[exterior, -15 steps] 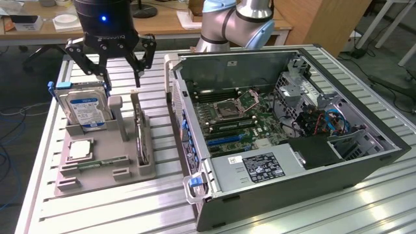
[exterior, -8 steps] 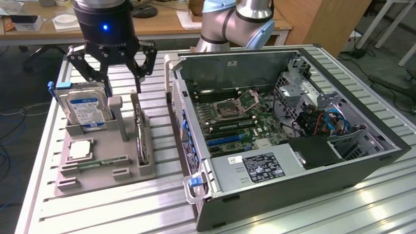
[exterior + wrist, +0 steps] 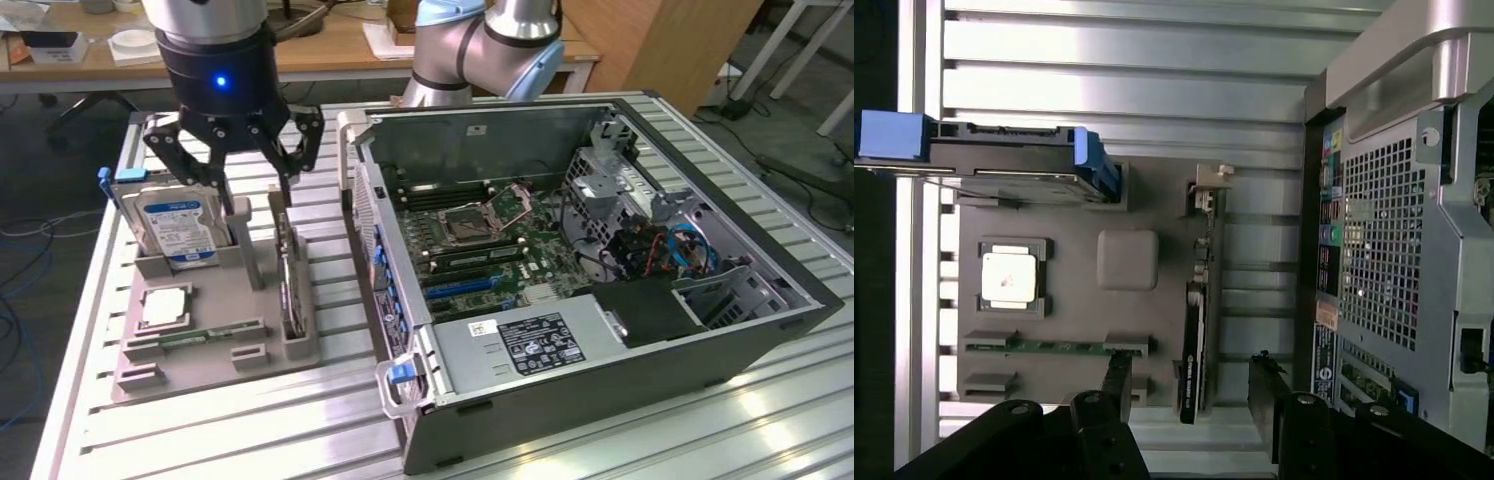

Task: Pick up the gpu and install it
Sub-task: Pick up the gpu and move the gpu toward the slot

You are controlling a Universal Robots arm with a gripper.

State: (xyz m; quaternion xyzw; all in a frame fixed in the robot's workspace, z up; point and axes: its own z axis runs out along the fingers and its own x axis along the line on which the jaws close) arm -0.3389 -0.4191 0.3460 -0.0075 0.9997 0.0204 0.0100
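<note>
- gpu (image 3: pixel 284 268) stands on edge in a slot of the grey holder (image 3: pixel 200 372); thin dark card, silver bracket at one end; just below the tool (image 3: pixel 248 172)
- tool spread wide, holding nothing
- hard drive (image 3: pixel 180 225) upright close beside the tool; open computer case (image 3: pixel 601 300) on its other side

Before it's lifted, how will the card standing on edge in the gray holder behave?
The gpu is a thin board, so probably stiff and light. Standing on edge in the gray holder, it could tip if nudged sideways.
</note>
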